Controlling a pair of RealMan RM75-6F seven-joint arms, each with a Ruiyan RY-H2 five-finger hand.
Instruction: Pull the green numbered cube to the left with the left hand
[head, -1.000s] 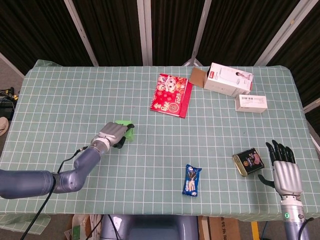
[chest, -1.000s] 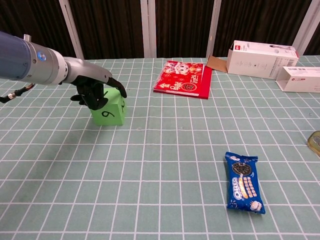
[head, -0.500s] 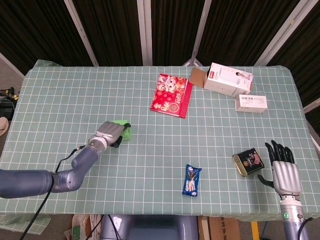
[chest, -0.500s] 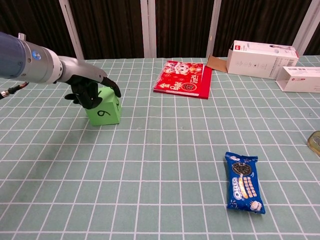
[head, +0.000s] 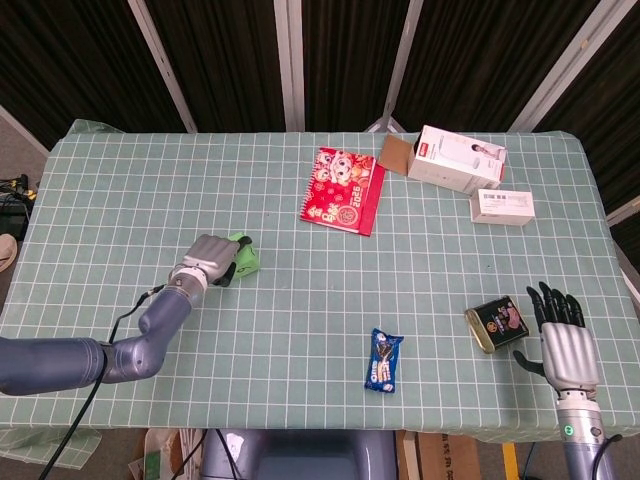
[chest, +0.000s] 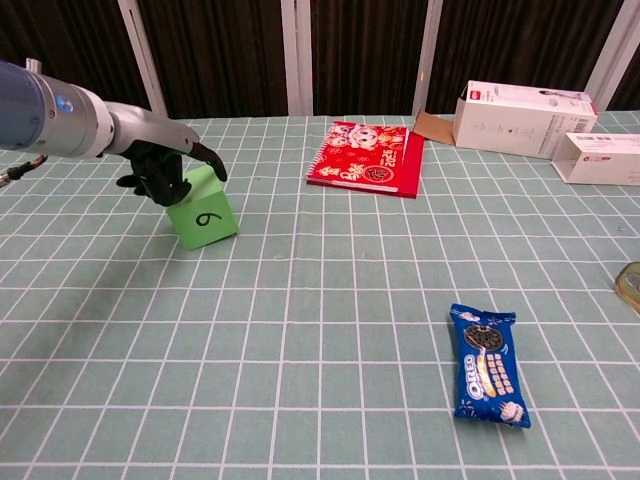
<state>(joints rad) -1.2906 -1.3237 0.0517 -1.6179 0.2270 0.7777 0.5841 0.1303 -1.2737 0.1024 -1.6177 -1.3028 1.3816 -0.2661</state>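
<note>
Resting over the top and far side of the cube, the robot's left hand (chest: 165, 170) has its dark fingers (chest: 210, 160) curled round the upper edge; whether they truly clamp it or only hook it is hard to tell from either view. The bright green foam-like cube with a handwritten number on its front face (chest: 203, 219) sits on the left half of the table, tilted slightly. It looks light and a little soft, so a hooked hold on the far right edge should drag it; pressing down too hard could tip it. The pale green gridded tablecloth (chest: 300, 330) may wrinkle under a slide. Leftward there is open cloth. The right hand (head: 568, 335) hovers splayed and holding nothing at the near right corner.
</note>
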